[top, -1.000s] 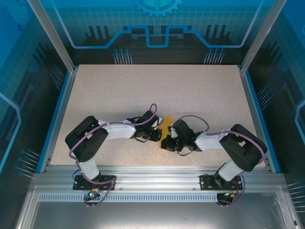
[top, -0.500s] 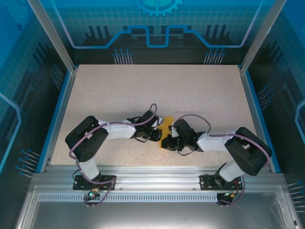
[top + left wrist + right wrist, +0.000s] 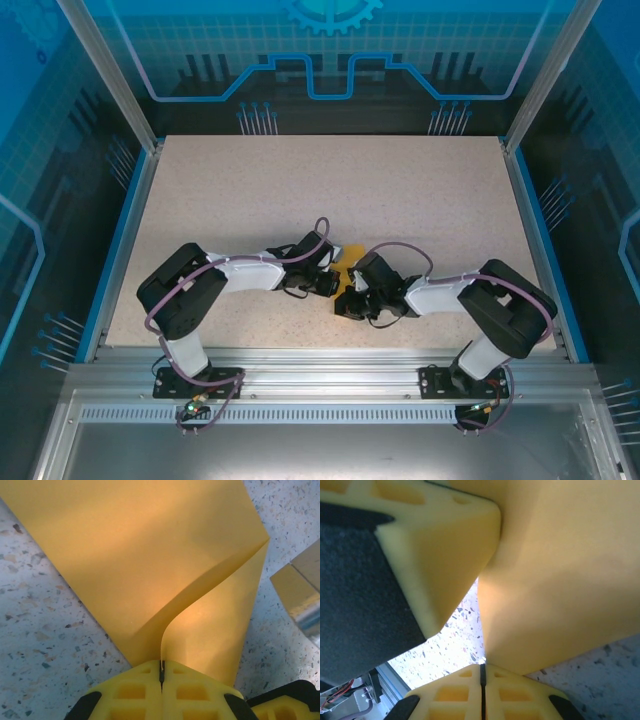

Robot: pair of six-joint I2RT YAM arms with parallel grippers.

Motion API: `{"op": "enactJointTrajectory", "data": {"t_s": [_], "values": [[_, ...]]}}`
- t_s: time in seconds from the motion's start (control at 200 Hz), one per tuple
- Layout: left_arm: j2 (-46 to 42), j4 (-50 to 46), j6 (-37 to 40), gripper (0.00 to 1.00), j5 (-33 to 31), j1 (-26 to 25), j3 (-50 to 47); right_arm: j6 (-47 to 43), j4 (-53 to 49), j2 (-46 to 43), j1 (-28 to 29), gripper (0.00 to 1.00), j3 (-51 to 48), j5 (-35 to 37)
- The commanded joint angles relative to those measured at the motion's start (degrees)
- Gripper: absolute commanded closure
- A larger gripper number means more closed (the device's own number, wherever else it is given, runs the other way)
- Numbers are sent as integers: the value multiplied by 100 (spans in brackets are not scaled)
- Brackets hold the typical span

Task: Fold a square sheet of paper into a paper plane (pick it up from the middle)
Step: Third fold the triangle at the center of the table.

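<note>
The orange-yellow square sheet of paper (image 3: 150, 555) lies bent over itself on the speckled table, one flap curving up from a soft fold. My left gripper (image 3: 161, 666) is shut on the sheet's near edge, where the flap rises. My right gripper (image 3: 482, 669) is shut on a corner of the same sheet (image 3: 560, 580), with a left finger (image 3: 435, 545) close above it. From above, both grippers meet at the table's near middle, left gripper (image 3: 328, 281) and right gripper (image 3: 349, 301), and a small patch of the sheet (image 3: 346, 261) shows between them.
Speckled beige table (image 3: 330, 190) stretches free behind and beside the arms. Blue rails (image 3: 128, 240) run along its left and right edges, and an aluminium frame (image 3: 330, 365) runs along the near edge. A shiny metal part (image 3: 300, 595) sits at the right of the left wrist view.
The right arm has shifted slightly to the left, its gripper edging closer under the left one. The left arm has held still. Both stay shut on the sheet.
</note>
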Motion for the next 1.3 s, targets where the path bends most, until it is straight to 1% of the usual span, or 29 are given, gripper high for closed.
{"op": "enactJointTrajectory", "data": {"t_s": [0.0,0.09,0.185,0.295,0.45,0.63,0.715,0.78,0.9,0.985,1.075,1.165,1.295], "values": [[96,-126,-32,96,122,42,-71,-165,-773,-304,96,93,180,316],[77,-140,-28,96,115,35,-78,-251,-1009,-665,-115,93,210,464],[61,-145,-28,96,122,34,-79,-326,-892,-781,-494,93,169,275],[70,-144,-41,96,122,39,-58,-394,-679,-661,-720,92,199,-6],[107,-122,-54,96,127,42,-45,-458,-415,-229,-762,92,364,-415],[79,-155,-38,96,135,36,-61,-521,-516,176,-771,92,233,-160],[95,-176,-28,96,136,38,-49,-526,-469,348,-799,92,184,-220],[101,-175,-28,96,138,40,-53,-537,-481,301,-803,92,211,-282],[95,-187,-30,96,146,40,-71,-788,-1056,-109,-824,91,482,-35],[91,-225,-10,96,132,41,-62,-843,-1122,-284,-1005,92,529,-28],[89,-218,-17,96,130,35,-62,-858,-993,-182,-1242,92,542,-236],[114,-211,-29,95,147,35,-22,-899,-802,26,-1320,92,599,-464],[161,-213,-16,95,157,41,33,-1002,-974,309,-1385,92,665,-286]]}}
